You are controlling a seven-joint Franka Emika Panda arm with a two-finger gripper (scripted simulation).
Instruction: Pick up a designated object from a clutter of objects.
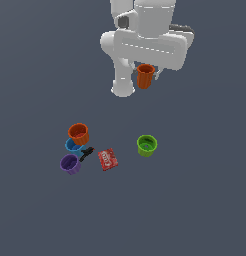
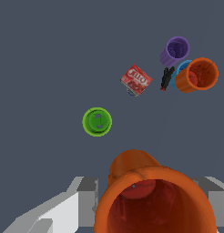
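The smallest orange cup (image 1: 145, 76), ribbed and tapered, hangs high above the floor, and my gripper (image 1: 146, 74) is shut on it. In the wrist view this cup (image 2: 155, 195) fills the foreground, its dark inside facing the camera, with a grey finger (image 2: 84, 196) on either side of its rim. Far below lies the clutter of objects: a larger orange cup (image 1: 78, 133), a blue cup (image 1: 71, 145), a purple cup (image 1: 70, 163), a small black tool (image 1: 86, 153) and a flat red packet (image 1: 108, 159).
A green cup (image 1: 146, 145) stands alone towards the exterior view's right of the packet, also seen as the green cup (image 2: 97, 121) in the wrist view. The arm's white base (image 1: 123, 85) rises behind the held cup. The floor is plain dark grey.
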